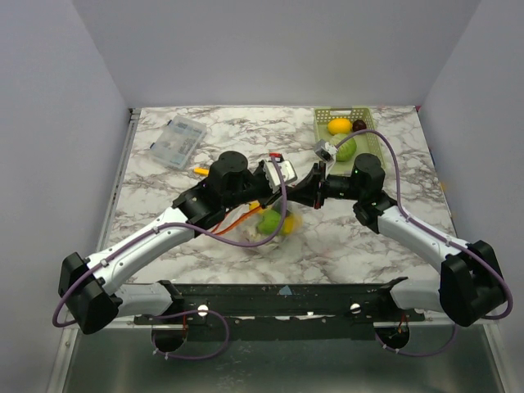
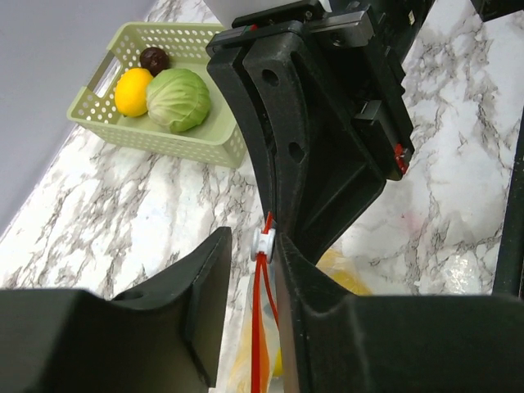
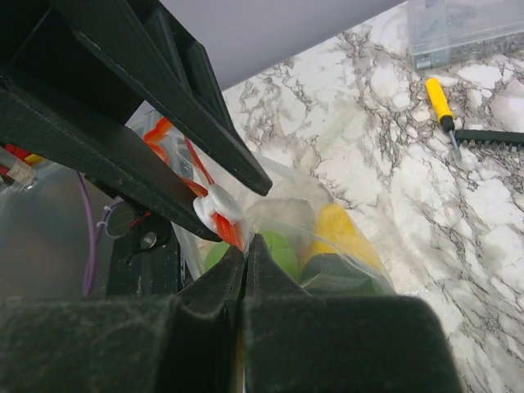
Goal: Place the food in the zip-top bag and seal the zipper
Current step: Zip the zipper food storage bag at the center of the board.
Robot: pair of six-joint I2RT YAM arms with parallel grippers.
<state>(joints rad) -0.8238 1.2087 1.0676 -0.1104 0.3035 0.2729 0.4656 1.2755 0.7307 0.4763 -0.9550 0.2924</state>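
The zip-top bag (image 1: 264, 236) hangs between my two grippers over the table's middle. Green (image 3: 278, 244) and yellow (image 3: 340, 229) toy food shows inside it. My left gripper (image 2: 255, 246) is open, its fingers on either side of the orange-red zipper (image 2: 260, 327). The white slider (image 2: 264, 242) rests against the right-hand finger. My right gripper (image 3: 246, 246) is shut on the bag's edge just below the slider (image 3: 217, 209). In the top view the left gripper (image 1: 277, 174) and right gripper (image 1: 306, 188) meet tip to tip.
A pale green basket (image 1: 323, 115) at the back right holds a yellow fruit (image 1: 338, 126), a green cabbage (image 1: 345, 151) and a dark piece (image 1: 359, 124). A clear compartment box (image 1: 176, 141) and a yellow-handled screwdriver (image 1: 199, 170) lie at the back left.
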